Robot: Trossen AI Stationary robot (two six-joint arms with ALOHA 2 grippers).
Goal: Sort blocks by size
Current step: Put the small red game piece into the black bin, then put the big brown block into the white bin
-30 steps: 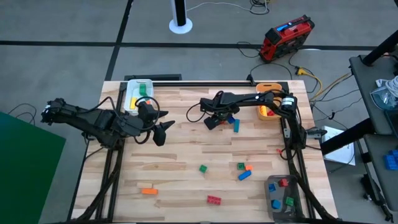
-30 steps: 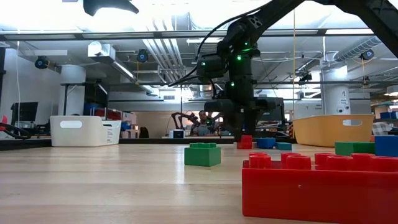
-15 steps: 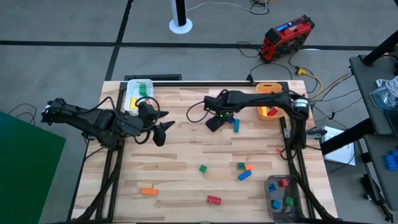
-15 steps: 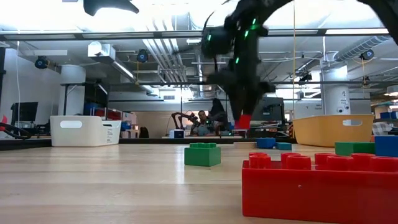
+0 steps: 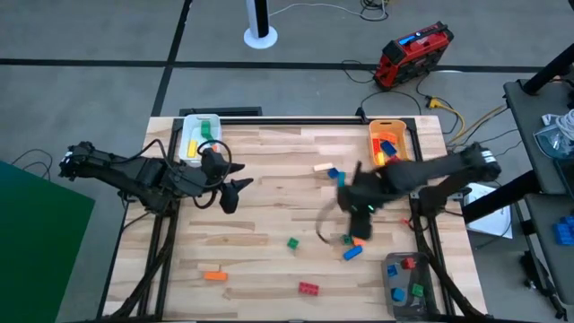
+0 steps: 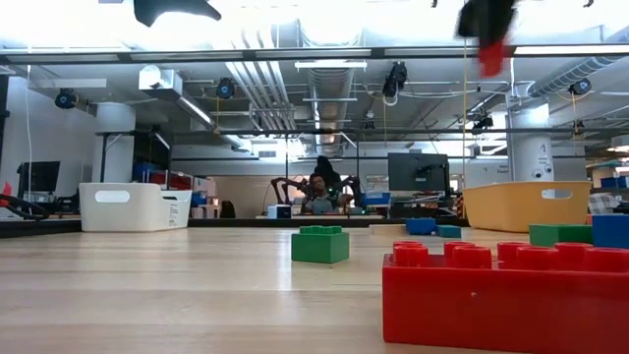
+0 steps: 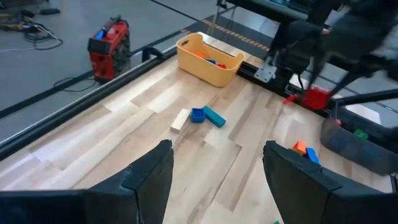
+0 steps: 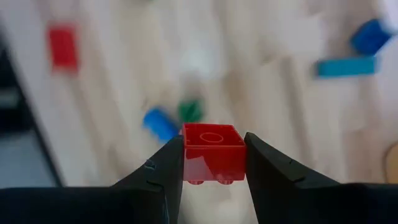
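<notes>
One red block (image 8: 212,152) pinched in my right gripper (image 8: 212,163) | lifted off the table's middle, now swinging toward the grey bin (image 5: 395,269), short of it | left gripper (image 7: 217,177) hanging open near the white bin (image 5: 190,136) | drop-off coming.

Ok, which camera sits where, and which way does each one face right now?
High view: overhead, straight down on the table; both arms show, the left gripper waiting near the white bin.
Low view: at tabletop height, level toward the room; the right gripper at the top, a long red block up close.
Left wrist view: past its open fingers across to the yellow bin.
Right wrist view: down at the table, fingers clamping a small red block.
That small red block also shows in the left wrist view.
</notes>
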